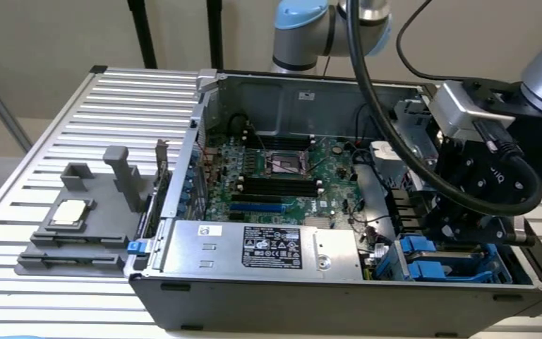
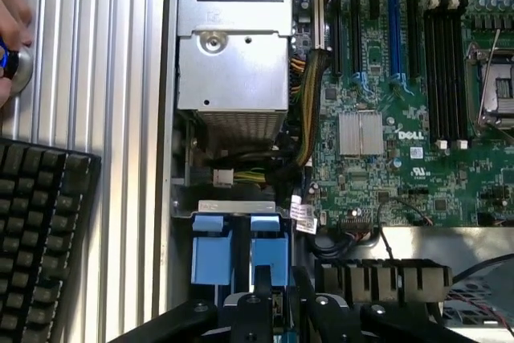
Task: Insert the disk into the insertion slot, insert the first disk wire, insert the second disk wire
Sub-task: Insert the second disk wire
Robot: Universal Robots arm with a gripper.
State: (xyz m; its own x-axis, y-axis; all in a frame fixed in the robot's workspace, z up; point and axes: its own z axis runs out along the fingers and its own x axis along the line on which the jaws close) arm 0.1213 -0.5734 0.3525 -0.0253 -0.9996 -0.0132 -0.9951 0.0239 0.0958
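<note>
The gripper (image 2: 279,291), open or closed I could not tell, hung just over the disk (image 2: 239,251) lying in the insertion slot (image 1: 508,263), so seating it seemed in hand, calling for a straight push.

The insertion slot (image 1: 450,265), a grey metal cage with blue plastic rails, sits at the exterior view's lower right inside the case. In the wrist view's lower centre its two blue tabs (image 2: 239,248) stand side by side
</note>
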